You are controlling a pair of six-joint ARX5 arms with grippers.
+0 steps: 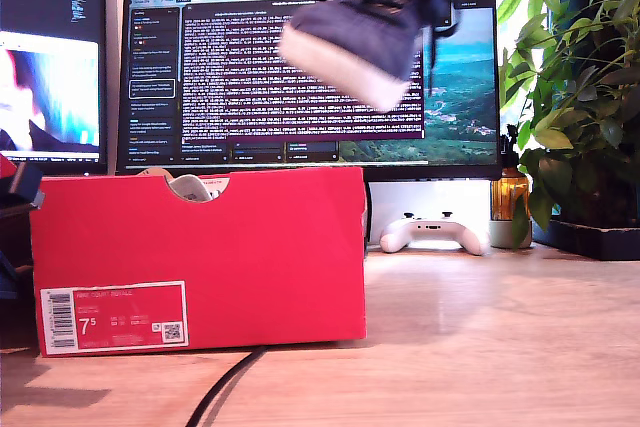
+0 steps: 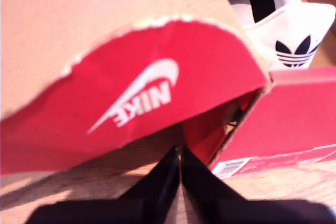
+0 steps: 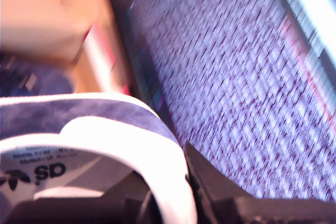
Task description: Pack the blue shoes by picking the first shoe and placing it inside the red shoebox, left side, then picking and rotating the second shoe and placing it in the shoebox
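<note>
- Your red shoebox (image 1: pixel 200 257) stands on the wooden table (image 1: pixel 500 337) at the exterior view's left, label side (image 1: pixel 113 317) facing the camera, half-round notch in its top edge.
- One blue shoe (image 1: pixel 188 187) is already in the box; only its white part shows through the notch. In the first wrist view its white heel with a dark trefoil logo (image 2: pixel 286 30) pokes above the box wall.
- Your first gripper (image 2: pixel 180 182) sits low beside the box, fingers pressed together on nothing, just under the opened lid flap (image 2: pixel 142 98).
- The second blue shoe (image 1: pixel 365 32) hangs in the air, blurred, tilted, in front of the monitor (image 1: pixel 250 77), above and to the exterior view's right of the box.
- Your second gripper (image 3: pixel 173 203) is clamped on that shoe's white heel collar (image 3: pixel 131 150).
- A white game controller (image 1: pixel 433 232) lies on the table behind; a plant (image 1: pixel 580 97) is at the exterior view's right.
</note>
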